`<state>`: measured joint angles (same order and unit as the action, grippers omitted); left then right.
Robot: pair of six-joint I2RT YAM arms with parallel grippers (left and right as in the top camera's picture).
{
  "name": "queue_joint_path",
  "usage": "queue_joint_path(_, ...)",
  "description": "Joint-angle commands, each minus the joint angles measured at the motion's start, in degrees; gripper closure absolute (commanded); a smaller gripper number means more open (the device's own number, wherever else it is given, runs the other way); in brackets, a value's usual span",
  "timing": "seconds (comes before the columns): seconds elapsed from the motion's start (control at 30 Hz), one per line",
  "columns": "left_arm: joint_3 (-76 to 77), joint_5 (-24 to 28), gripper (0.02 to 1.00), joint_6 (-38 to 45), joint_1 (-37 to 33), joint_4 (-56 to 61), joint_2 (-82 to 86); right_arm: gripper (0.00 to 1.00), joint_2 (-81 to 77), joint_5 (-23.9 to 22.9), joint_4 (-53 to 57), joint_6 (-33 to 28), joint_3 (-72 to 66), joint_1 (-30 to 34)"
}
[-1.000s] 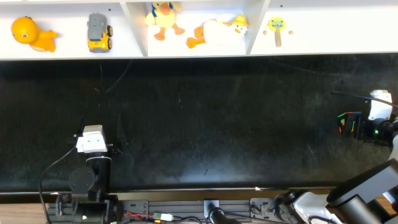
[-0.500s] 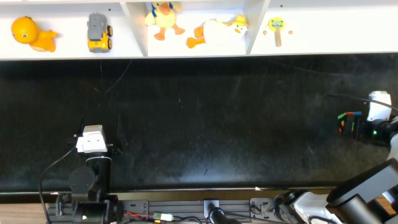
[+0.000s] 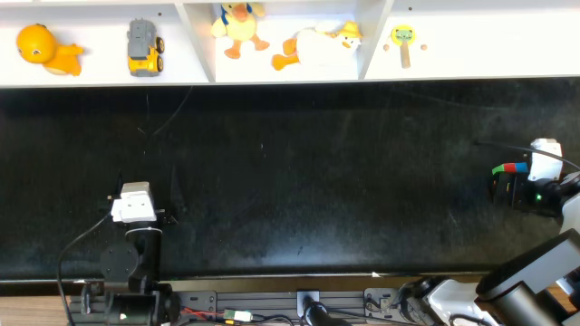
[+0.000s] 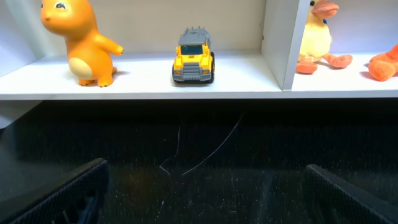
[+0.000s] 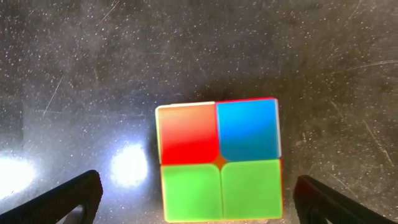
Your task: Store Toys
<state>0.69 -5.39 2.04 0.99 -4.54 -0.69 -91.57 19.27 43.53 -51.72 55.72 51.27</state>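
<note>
1. Cube [image 3: 508, 168], seen from above, sits on the desk [image 3: 299, 181] near its right edge, beneath the right pincer [image 3: 513, 188]. Open desk separates it from the shelf [image 3: 290, 74], whose right bay has room beside a small yellow toy [image 3: 402, 41].
2. Left wrist view: left pincer [image 4: 199, 199] gapes wide and empty, facing the toy truck [image 4: 193, 56].
3. Right wrist view: fingers [image 5: 68, 199] stand wide either side of the cube, not touching, apparently lined up to close.

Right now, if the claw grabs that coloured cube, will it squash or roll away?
Probably neither. The cube looks like hard plastic with flat faces, so it should stay stiff and not roll. Its smooth tiles may be slippery, and the seams suggest it could twist if the right gripper squeezes off-centre.
</note>
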Motion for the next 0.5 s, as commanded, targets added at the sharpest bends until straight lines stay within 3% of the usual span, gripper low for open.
queue_joint_path(0.03, -0.2, 0.2, 0.02, 0.9, -0.4, 0.1, 0.5, 0.036, 0.0, 1.8, -0.5, 0.8, -0.2, -0.3)
queue_joint_path(0.07, -0.2, 0.2, 0.02, 0.9, -0.4, 0.1, 0.5, 0.058, 0.0, 1.9, -0.5, 1.0, -0.2, -0.3)
queue_joint_path(0.13, -0.2, 0.2, 0.02, 0.9, -0.4, 0.1, 0.5, 0.198, 0.0, 1.9, -0.5, 1.2, -0.2, -0.3)
queue_joint_path(0.5, -0.2, 0.2, 0.02, 0.9, -0.4, 0.1, 0.5, 0.474, 0.0, 1.6, -1.6, 2.9, -0.2, -0.3)
